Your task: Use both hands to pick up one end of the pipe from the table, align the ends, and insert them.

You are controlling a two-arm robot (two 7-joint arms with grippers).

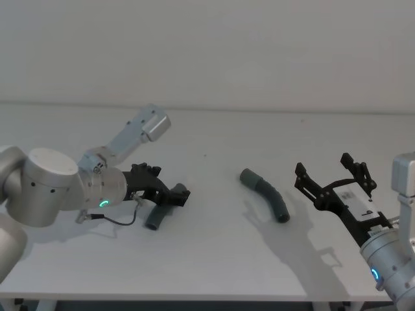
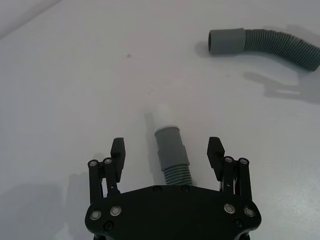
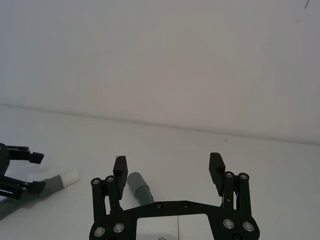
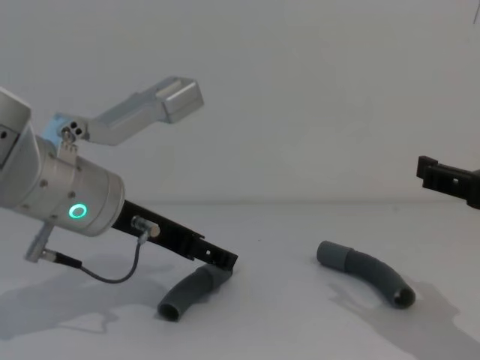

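grey pipe in two pieces, apart on the table [image 1: 214,265]: pick-up step.
nearest, the left piece [image 2: 172,156] lies flat inside the wide-open left gripper [image 2: 167,146], whose jaws stand either side of the plain cuff without touching it; its white tip [image 2: 161,114] points away from the palm. farther over, well apart, the right piece [image 1: 266,193] lies untouched, its plain cuff [image 1: 248,176] on the side nearer the left piece. beside it the right gripper [image 1: 327,167] hangs above the table, released and holding nothing. judged stage: early, neither piece lifted. the next move likely calls for the left jaws to shut on the plain cuff and for the right gripper to come down over its piece near the cuff, so both ends can be raised and lined up.
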